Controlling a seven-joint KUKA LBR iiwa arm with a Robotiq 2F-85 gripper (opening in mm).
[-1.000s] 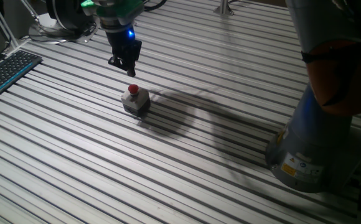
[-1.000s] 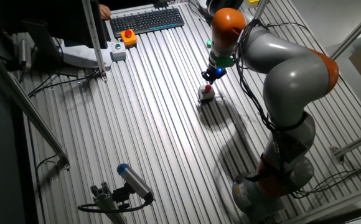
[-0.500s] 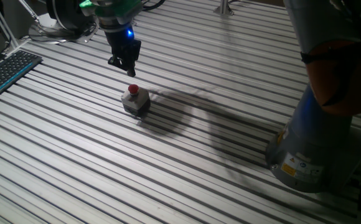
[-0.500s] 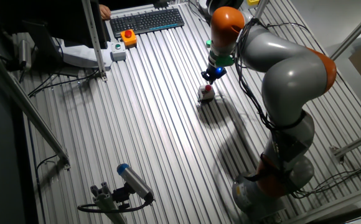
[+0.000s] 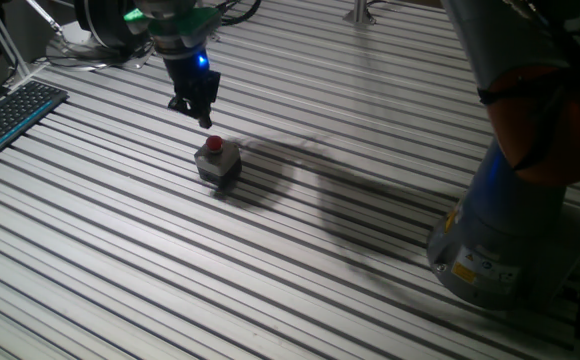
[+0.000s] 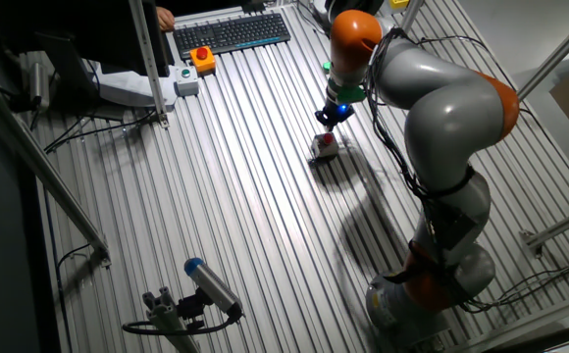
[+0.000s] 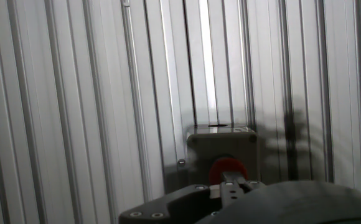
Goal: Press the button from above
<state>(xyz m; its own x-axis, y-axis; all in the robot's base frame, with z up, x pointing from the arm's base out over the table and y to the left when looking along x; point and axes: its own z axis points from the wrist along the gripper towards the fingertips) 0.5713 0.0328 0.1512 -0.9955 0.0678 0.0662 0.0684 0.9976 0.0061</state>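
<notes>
Worktop (image 5: 300,250), slatted metal: carrying the button (image 5: 211,146), red dome on a grey box, standing upright near the middle. Hand (image 5: 196,106): hanging above the button, clear of it and offset slightly to one side, so the press is calling for a small sideways correction, then a straight descent. Fingertips are sitting dark and small in the fixed views and cut off in the hand view, but closed.

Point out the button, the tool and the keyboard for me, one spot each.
button (image 5: 213,145), one fixed view: on the red dome top.
tool (image 5: 203,113), one fixed view: at the dark fingertips above the button.
keyboard (image 6: 232,31), the other fixed view: on the middle of the black keys.
</notes>
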